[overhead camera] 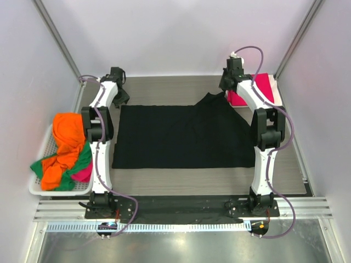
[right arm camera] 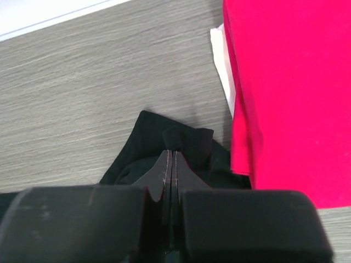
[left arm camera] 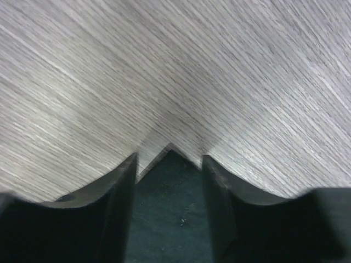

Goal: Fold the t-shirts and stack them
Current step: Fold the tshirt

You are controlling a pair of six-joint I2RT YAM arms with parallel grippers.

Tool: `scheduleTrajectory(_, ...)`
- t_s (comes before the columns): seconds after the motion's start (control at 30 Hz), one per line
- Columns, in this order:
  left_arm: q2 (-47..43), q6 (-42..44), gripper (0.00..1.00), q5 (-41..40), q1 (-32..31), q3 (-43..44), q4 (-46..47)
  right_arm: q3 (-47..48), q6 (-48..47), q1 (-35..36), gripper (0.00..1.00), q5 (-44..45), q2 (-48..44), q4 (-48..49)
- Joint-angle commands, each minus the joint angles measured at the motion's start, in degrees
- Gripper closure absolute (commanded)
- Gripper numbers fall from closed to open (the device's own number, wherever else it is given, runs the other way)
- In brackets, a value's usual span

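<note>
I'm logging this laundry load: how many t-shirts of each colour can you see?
black t-shirt: 1
crimson-pink t-shirt: 1
white t-shirt: 1
orange t-shirt: 1
green t-shirt: 1
pink t-shirt: 1
Total: 6, though the heap in the white mesh basket may hide more.

The black shirt (overhead camera: 181, 137) is plain black all over, no print. The crimson-pink shirt (overhead camera: 258, 86) is a loud, solid crimson-pink. The basket (overhead camera: 55, 190) is white mesh, and in it are an orange shirt (overhead camera: 68, 137), a green shirt (overhead camera: 83, 159) and a bit of a hot pink shirt (overhead camera: 82, 175) (all solid colours as far as I can see). The table (overhead camera: 164, 90) is grey with streaky wood grain. The left arm (overhead camera: 101, 167) and right arm (overhead camera: 263, 164) are white with black joints, and the cables (overhead camera: 289, 129) are purple.
</note>
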Motion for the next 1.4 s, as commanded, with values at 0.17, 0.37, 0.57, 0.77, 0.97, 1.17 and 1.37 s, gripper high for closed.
scheduleTrajectory(0.17, 0.53, -2.41, 0.61, 2.50, -0.19, -1.00, 2.86, -1.24, 0.77, 0.47, 0.99, -0.59, -4.25, 1.97)
scheduleTrajectory(0.37, -0.70, -2.68, 0.85, 2.85, -0.19, -2.41, 3.91, -1.50, 0.68, 0.47, 0.99, -0.59, -4.60, 1.97)
scheduleTrajectory(0.57, -3.77, -1.80, 1.00, 2.95, -0.19, -3.29, 4.09, -2.11, 1.03, 0.47, 0.99, -0.94, -6.00, 1.88)
scheduleTrajectory(0.77, -9.31, -0.22, 1.00, 1.89, -0.19, -5.04, 2.95, -2.46, 0.86, 0.39, 0.99, -2.79, -9.26, 1.09)
scheduleTrajectory(0.97, -20.29, 0.31, 1.00, 2.24, -0.11, -16.37, 6.37, -9.92, 0.15, 0.47, 0.99, -4.11, -17.25, 0.92)
scheduleTrajectory(1.17, -30.49, 2.51, 1.00, 2.59, -0.10, -28.50, 11.47, -22.31, -0.46, 0.39, 0.99, -5.16, -27.44, 1.44)
scheduleTrajectory(1.37, -40.15, 3.12, 1.00, 1.80, 0.07, -39.84, 15.16, -35.23, 0.06, 0.47, 0.99, -4.20, -38.60, 1.97)
